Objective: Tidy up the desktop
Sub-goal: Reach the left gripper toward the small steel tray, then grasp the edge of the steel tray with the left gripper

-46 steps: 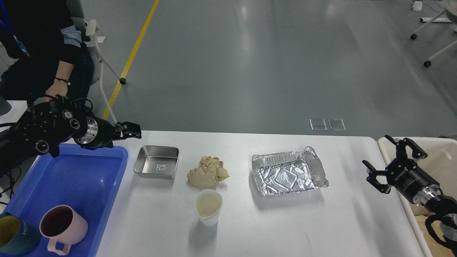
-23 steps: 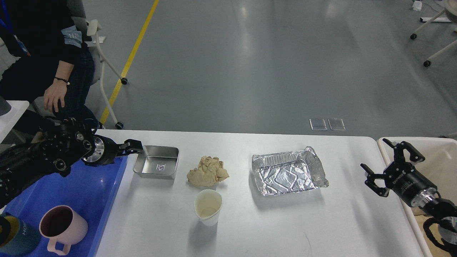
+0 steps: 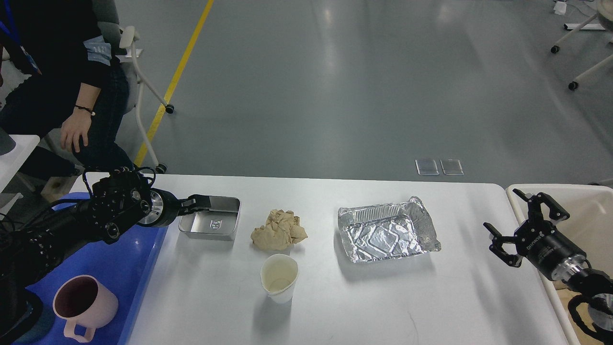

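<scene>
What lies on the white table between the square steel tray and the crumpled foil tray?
In the head view, a crumpled beige paper wad and a white paper cup lie between the square steel tray and foil tray.

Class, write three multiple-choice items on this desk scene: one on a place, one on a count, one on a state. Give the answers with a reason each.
1. Where does the crumpled brown paper lie?
A. in the foil tray
B. on the desktop between the steel tin and the foil tray
C. in the blue tray

2. How many loose items sit on the desktop?
A. two
B. four
C. six

3. How is the right hand?
A. open, holding nothing
B. shut on the paper cup
C. shut on the foil tray

Answers: 1 B, the steel tin is left of it and the foil tray right. 2 B, tin, paper, foil tray and paper cup. 3 A, its fingers are spread, clear of everything.
</scene>
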Motion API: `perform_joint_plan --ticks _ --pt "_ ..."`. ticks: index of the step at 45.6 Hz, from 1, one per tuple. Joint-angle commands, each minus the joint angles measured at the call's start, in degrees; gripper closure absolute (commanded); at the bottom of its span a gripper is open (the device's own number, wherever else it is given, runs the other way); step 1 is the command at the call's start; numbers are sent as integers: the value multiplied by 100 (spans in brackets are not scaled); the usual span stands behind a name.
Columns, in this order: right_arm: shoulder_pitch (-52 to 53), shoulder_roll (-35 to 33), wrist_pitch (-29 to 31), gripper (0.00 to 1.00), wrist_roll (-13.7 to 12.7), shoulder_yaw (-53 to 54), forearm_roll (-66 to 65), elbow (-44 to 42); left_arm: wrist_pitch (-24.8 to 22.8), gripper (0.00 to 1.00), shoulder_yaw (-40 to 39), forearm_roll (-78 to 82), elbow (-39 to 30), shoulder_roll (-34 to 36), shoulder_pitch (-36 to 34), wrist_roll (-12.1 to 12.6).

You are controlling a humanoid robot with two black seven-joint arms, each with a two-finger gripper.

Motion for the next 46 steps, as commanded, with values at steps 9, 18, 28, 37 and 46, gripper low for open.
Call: perform_joint_plan --ticks 9,18,28,37,46 --pt "-28 8 0 0 8 0 0 -7 70 11 22 33 149 -32 53 -27" --pt "-28 8 0 0 8 0 0 -7 228 21 101 59 263 -128 229 -246" --pt "-28 8 0 0 8 0 0 -7 430 21 444 6 352 -217 211 -440" --pt "-45 8 0 0 17 0 0 -7 641 21 479 41 360 -304 194 -405" --pt "-45 8 0 0 17 0 0 -7 817 20 479 24 369 -340 211 -326"
